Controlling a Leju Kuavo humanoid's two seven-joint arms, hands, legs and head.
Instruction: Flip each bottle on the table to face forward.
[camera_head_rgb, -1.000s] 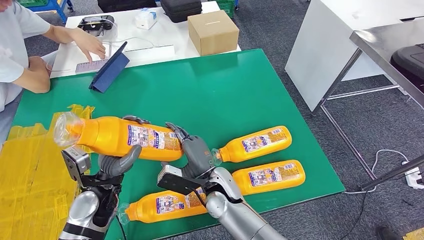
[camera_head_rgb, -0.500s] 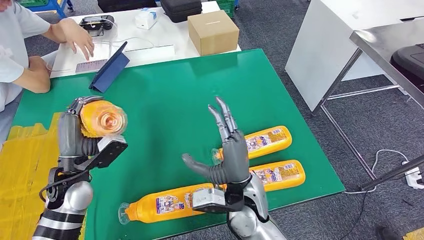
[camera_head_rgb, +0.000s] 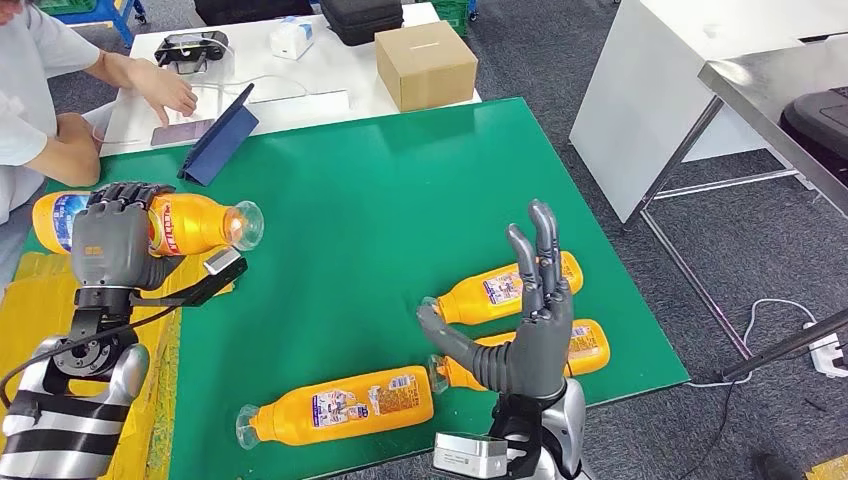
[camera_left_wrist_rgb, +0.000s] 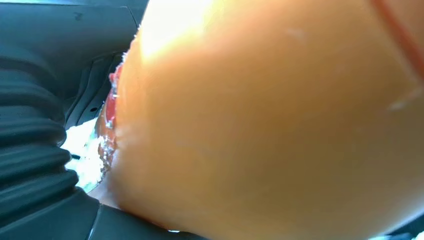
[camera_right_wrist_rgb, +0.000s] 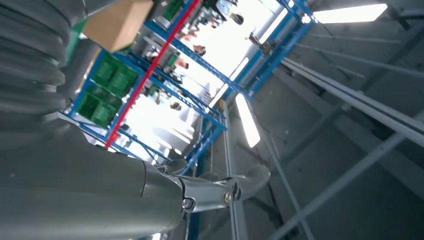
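My left hand (camera_head_rgb: 112, 243) grips an orange bottle (camera_head_rgb: 185, 224) and holds it level above the table's left side, its clear neck end pointing right. Up close, the held bottle's orange body (camera_left_wrist_rgb: 270, 125) sits against my left hand's ribbed cover (camera_left_wrist_rgb: 30, 150). My right hand (camera_head_rgb: 530, 320) is raised with its fingers spread and pointing up, holding nothing. Three more orange bottles lie on the green table (camera_head_rgb: 380, 190): one near the front edge (camera_head_rgb: 340, 405), one at right (camera_head_rgb: 515, 285), and one (camera_head_rgb: 585, 345) partly hidden behind my right hand.
A person's arms (camera_head_rgb: 130, 75) reach over a white table (camera_head_rgb: 330, 60) behind, which carries a cardboard box (camera_head_rgb: 425, 62) and a black case. A tablet in a blue cover (camera_head_rgb: 215, 135) stands on the green table. Yellow sheeting (camera_head_rgb: 50, 330) covers the table's left edge. A white cabinet (camera_head_rgb: 700, 90) stands at right.
My left hand has swung the bottle round, from pointing at the camera to lying level with its neck end to the right. My right hand has lifted and drifted right with fingers spread.
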